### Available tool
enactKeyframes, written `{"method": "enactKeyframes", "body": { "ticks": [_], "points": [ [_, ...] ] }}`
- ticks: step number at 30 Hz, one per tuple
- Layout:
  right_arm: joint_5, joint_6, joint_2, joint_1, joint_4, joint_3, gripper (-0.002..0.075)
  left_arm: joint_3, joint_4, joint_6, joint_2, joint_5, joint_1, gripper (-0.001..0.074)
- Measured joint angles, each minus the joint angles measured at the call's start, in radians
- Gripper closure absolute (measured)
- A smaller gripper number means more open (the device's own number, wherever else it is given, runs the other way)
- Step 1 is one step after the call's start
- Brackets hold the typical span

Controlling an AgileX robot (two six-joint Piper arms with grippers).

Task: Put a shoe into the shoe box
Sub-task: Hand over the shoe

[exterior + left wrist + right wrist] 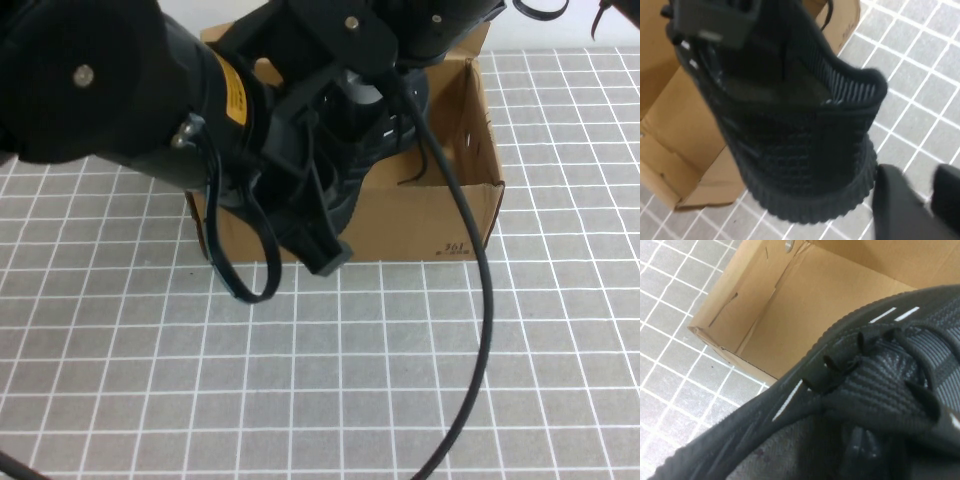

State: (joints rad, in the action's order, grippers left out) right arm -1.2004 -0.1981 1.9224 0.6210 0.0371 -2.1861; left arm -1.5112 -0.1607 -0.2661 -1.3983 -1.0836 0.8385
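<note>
Left gripper [325,245]: positioned over the near wall of the shoe box [430,215], at the shoe's heel end. Its fingers [905,205] are slightly parted; in the left wrist view they show as black bars just beside the heel, with contact unconfirmed.

Right gripper [400,30]: positioned above the far side of the box, fingers pressed together; what it holds, if anything, cannot be told.

Shoe [800,140]: black knit upper, ribbed rubber sole, grey-lined collar, black laces, white dashes on the side. It sits over the open box, between the two grippers.

Shoe box: brown corrugated cardboard on a grey tabletop [400,380] with a white grid pattern.
</note>
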Motion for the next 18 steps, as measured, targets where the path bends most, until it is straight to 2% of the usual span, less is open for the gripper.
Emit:
{"method": "enactKeyframes", "body": {
  "ticks": [4, 6, 8, 11, 18],
  "points": [
    [0.000, 0.013, 0.000, 0.000, 0.000, 0.000, 0.0727, 0.000, -0.032, 0.002, 0.000, -0.021, 0.000, 0.0391],
    [0.000, 0.017, 0.000, 0.000, 0.000, 0.000, 0.0727, 0.000, -0.056, 0.006, 0.000, -0.023, 0.000, 0.0224],
    [0.000, 0.020, 0.000, 0.000, 0.000, 0.000, 0.0727, 0.000, -0.072, 0.008, 0.000, -0.023, 0.000, 0.0125],
    [0.000, 0.024, 0.000, 0.000, 0.000, 0.000, 0.0726, 0.002, -0.081, -0.010, 0.016, -0.023, 0.000, 0.0069],
    [0.000, 0.030, 0.000, 0.000, 0.000, 0.000, 0.0727, 0.216, -0.059, -0.068, 0.173, 0.185, 0.000, 0.0066]
  ]
}}
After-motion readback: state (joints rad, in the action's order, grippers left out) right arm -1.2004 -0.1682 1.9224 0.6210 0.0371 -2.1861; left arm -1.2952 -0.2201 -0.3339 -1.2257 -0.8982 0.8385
